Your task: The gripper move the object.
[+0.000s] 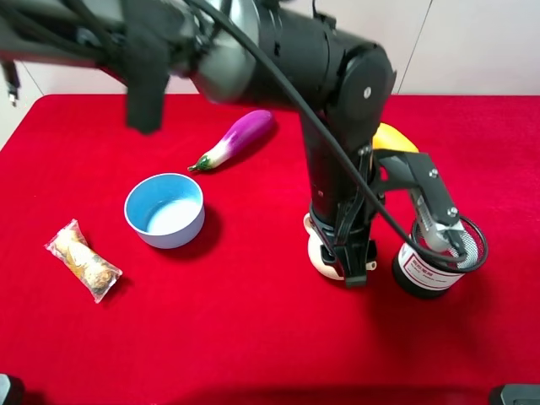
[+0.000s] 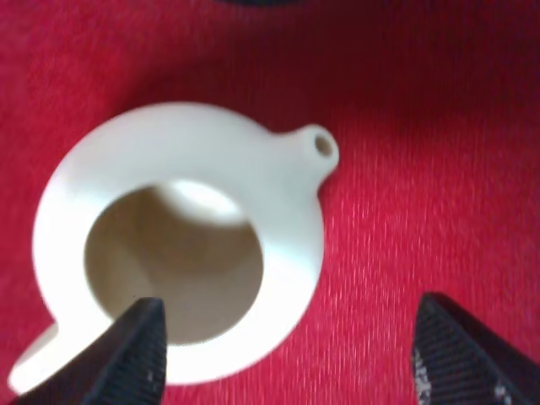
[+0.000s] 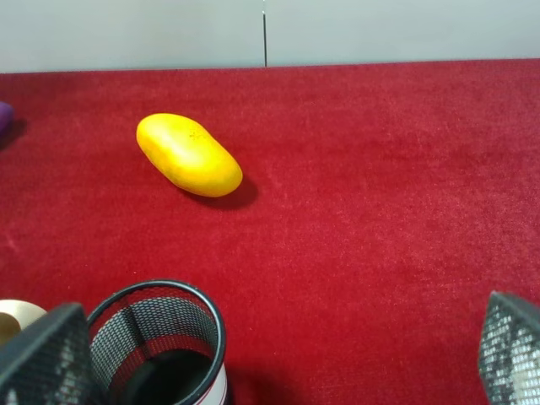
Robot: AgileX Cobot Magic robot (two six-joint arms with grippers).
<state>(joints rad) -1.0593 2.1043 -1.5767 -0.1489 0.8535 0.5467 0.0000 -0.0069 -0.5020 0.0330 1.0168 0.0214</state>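
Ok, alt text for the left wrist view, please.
A lidless cream-white teapot sits upright on a red cloth, seen from directly above. The open left gripper straddles its spout-side wall, one finger over the opening, the other over the cloth.

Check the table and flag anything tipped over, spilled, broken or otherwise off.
Nothing is spilled or broken. The teapot stands upright with no lid, its inside bare, and the left gripper is open over it. The mesh cup, blue bowl and snack packet look intact. The eggplant and mango simply lie on the red cloth.
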